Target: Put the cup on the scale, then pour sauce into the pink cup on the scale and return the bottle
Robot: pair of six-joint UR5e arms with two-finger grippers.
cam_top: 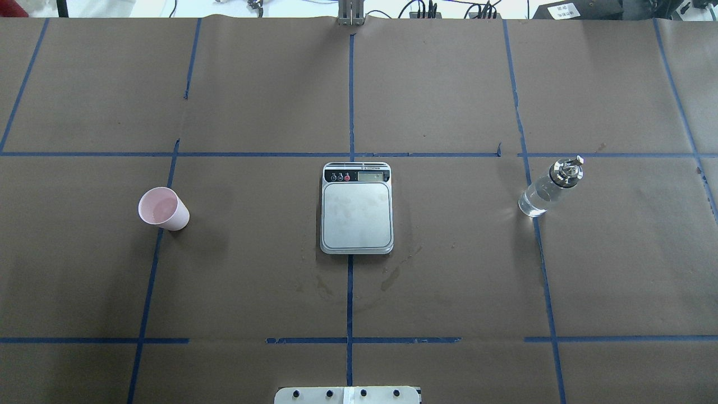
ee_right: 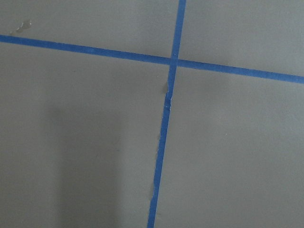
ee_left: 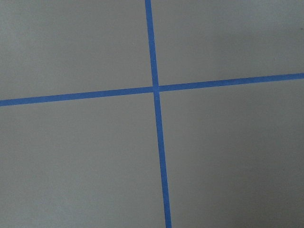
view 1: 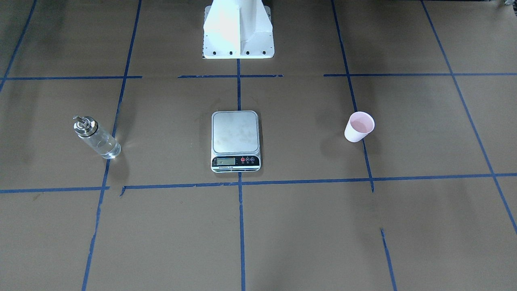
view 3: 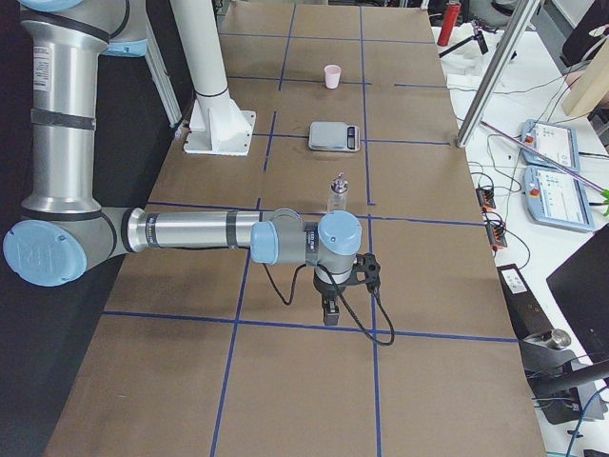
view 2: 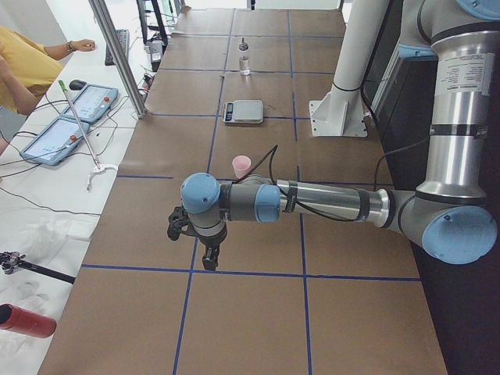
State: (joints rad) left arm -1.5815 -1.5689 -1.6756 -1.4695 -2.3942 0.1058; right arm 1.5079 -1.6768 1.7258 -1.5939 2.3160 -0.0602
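The pink cup [cam_top: 162, 209] stands upright on the table on my left side, apart from the scale [cam_top: 357, 209], whose steel plate is bare. The glass bottle [cam_top: 549, 187] with its silver collar and spout stands upright on my right side, with clear sauce in its lower part. In the front-facing view the cup [view 1: 359, 127] is right of the scale [view 1: 235, 139] and the bottle [view 1: 96, 137] is left of it. My left gripper [view 2: 209, 262] hangs over the table's left end, well short of the cup [view 2: 241, 166]. My right gripper [view 3: 330, 314] hangs over the right end, short of the bottle [view 3: 337, 195]. I cannot tell whether either is open or shut.
Brown paper with a blue tape grid covers the table. My white base [view 1: 238, 28] stands behind the scale. Faint wet stains [cam_top: 387, 278] lie between the scale and my base. A metal post [view 2: 117, 55], tablets [view 2: 70, 117] and a person sit along the operators' side.
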